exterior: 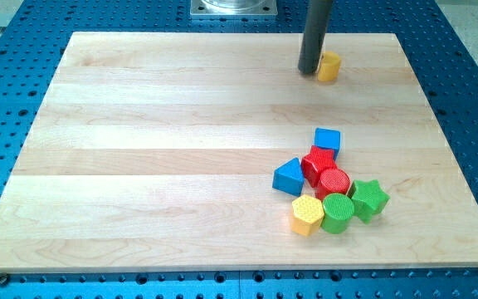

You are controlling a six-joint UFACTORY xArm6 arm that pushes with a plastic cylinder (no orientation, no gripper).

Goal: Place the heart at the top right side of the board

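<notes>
A yellow heart block (329,66) lies near the board's top edge, toward the view's right. My tip (309,71) stands right beside the heart on its left, touching or nearly touching it. The dark rod rises from there out of the view's top. The other blocks form a cluster at the lower right, far from my tip.
The cluster holds a blue cube (327,139), a blue triangle (289,178), a red block (317,164), a red cylinder (334,182), a yellow hexagon (307,214), a green cylinder (337,213) and a green star (369,198). The wooden board (156,149) lies on a blue perforated table (463,58).
</notes>
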